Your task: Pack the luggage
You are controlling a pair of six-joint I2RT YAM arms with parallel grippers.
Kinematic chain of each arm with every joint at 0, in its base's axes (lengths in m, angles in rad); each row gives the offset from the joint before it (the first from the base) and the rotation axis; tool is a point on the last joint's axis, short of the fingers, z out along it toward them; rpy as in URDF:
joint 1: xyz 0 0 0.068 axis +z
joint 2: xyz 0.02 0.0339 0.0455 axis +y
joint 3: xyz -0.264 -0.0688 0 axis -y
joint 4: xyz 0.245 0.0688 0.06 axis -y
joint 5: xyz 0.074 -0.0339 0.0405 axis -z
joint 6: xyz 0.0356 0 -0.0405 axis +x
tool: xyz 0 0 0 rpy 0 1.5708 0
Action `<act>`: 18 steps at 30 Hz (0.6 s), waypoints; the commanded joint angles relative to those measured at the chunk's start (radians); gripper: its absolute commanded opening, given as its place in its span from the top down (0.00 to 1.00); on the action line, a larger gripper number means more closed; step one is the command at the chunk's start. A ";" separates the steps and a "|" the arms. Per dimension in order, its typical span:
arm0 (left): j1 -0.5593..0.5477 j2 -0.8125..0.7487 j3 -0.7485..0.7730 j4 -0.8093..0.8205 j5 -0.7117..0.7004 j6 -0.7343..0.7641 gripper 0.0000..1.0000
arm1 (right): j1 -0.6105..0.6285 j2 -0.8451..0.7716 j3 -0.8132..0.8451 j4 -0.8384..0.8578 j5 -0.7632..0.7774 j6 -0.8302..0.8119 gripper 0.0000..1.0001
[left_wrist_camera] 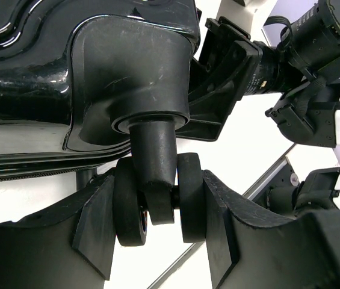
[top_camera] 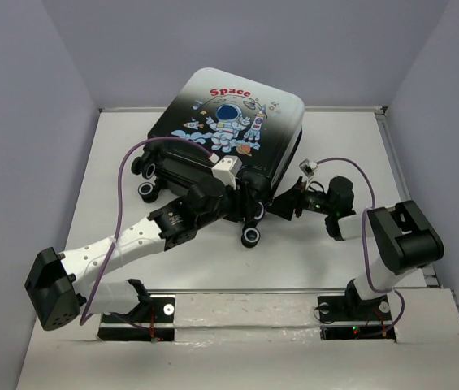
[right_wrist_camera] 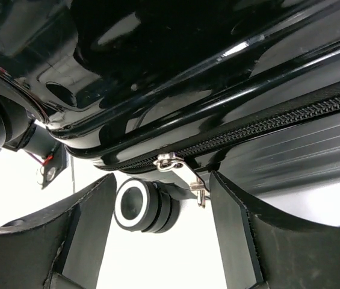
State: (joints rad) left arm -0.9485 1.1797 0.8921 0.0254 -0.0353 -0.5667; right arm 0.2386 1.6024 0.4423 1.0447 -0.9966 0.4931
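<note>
The luggage (top_camera: 225, 134) lies flat on the counter (top_camera: 310, 252), print up, wheels toward both arms. The left end effector (left_wrist_camera: 157, 208) clamps one wheel (left_wrist_camera: 189, 195). The right end effector (right_wrist_camera: 163, 201) is spread open with the zipper pull (right_wrist_camera: 188, 176) just ahead between its fingers, untouched. The zipper track runs crosswise to them.

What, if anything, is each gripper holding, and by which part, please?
The left gripper holds the luggage by a wheel; the right gripper is open at the zipper pull, holding nothing.
</note>
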 commanded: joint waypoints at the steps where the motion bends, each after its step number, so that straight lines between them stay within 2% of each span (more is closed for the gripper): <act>1: -0.001 -0.072 0.027 0.215 0.005 -0.002 0.94 | 0.001 0.021 0.009 0.167 -0.001 0.047 0.30; 3: 0.001 -0.077 0.027 0.209 0.005 0.001 0.94 | -0.012 0.030 -0.020 0.251 0.016 0.068 0.30; 5: 0.007 -0.078 0.028 0.206 0.005 0.002 0.94 | -0.012 0.057 0.002 0.329 -0.034 0.117 0.33; 7: 0.013 -0.069 0.030 0.206 0.012 0.001 0.94 | -0.012 0.123 0.022 0.414 -0.097 0.213 0.39; 8: 0.013 -0.068 0.030 0.208 0.012 0.001 0.94 | -0.012 0.149 0.030 0.534 -0.117 0.260 0.43; 10: 0.014 -0.063 0.028 0.208 0.012 -0.001 0.94 | -0.012 0.195 0.032 0.616 -0.132 0.347 0.54; 15: 0.019 -0.057 0.030 0.214 0.015 -0.002 0.94 | -0.012 0.211 0.016 0.662 -0.129 0.363 0.77; 18: 0.020 -0.049 0.031 0.219 0.021 -0.004 0.94 | -0.012 0.202 0.016 0.670 -0.123 0.372 0.85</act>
State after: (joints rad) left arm -0.9352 1.1763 0.8921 0.0212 -0.0235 -0.5663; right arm 0.2222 1.8126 0.4519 1.2591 -1.0992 0.8207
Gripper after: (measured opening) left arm 0.592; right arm 0.205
